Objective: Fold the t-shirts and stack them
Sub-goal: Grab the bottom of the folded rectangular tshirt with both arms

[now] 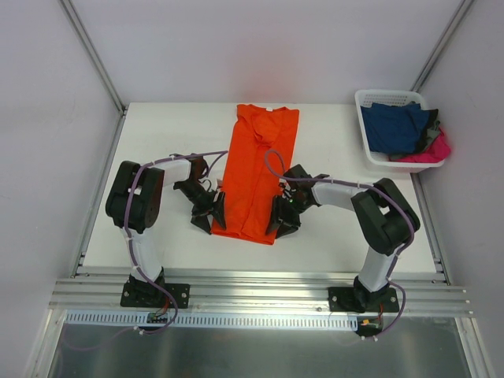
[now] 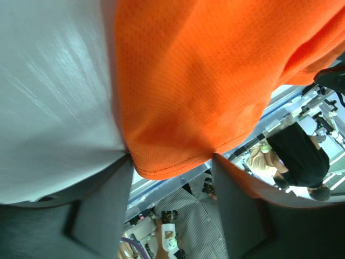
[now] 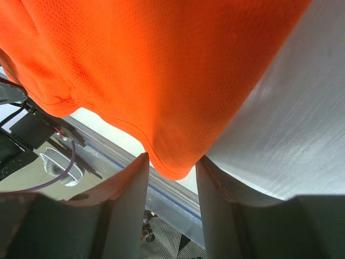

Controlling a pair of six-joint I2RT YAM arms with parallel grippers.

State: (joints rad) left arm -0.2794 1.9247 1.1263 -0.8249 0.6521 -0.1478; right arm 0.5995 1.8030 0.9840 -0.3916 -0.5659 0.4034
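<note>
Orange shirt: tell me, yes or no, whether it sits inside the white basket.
No, the orange shirt lies spread out on the table, well apart from the basket at the far right corner.

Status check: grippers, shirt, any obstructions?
Left gripper and right gripper open, straddling near hem corners. Orange t-shirt flat, folded into a long strip. Nothing blocking; basket off to far right.
</note>
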